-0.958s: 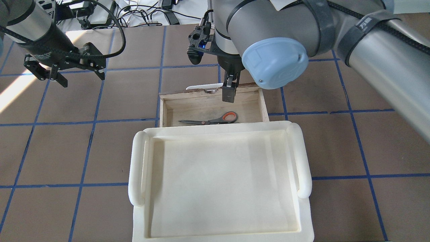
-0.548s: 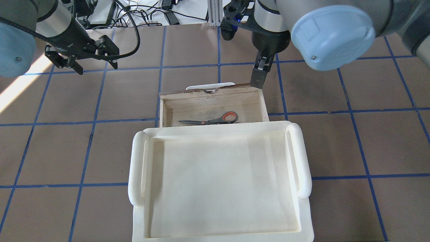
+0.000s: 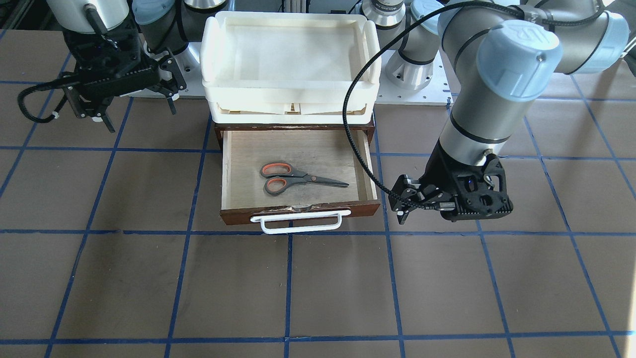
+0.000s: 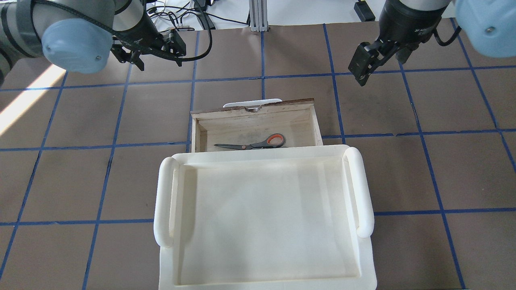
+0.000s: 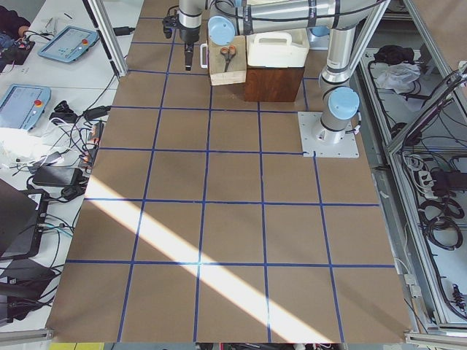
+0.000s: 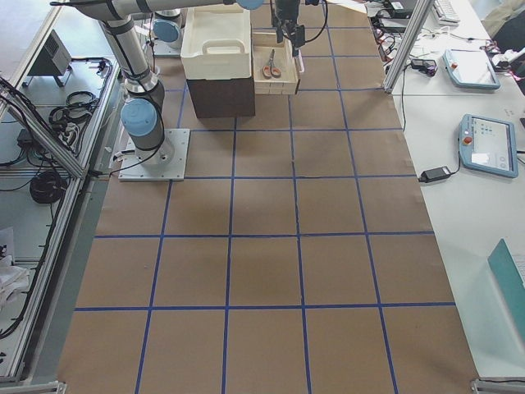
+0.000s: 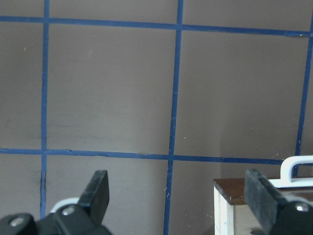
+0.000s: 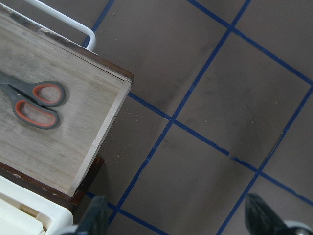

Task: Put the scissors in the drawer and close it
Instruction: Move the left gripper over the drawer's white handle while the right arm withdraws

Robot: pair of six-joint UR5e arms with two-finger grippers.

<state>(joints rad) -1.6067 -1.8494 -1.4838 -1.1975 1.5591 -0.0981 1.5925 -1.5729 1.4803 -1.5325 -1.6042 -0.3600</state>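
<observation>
Scissors [image 3: 298, 177] with orange-red and dark grey loop handles lie flat inside the pulled-out pale-wood drawer [image 3: 238, 217] behind its white bar handle [image 3: 298, 227], while the left gripper [image 7: 177, 182] and right gripper [image 8: 176, 205] hover to either side of that drawer, jaws spread wide and empty.

A brown table top [image 5: 233, 226] is marked into squares by blue tape lines [image 5: 206, 151]. A bright band of sunlight [image 5: 175, 244] crosses it on a slant. A white bench [image 5: 33, 73] alongside carries teach pendants [image 5: 22, 106] and loose cables [image 5: 66, 157]. Aluminium frame posts [image 6: 408, 43] stand at the table's edges.
</observation>
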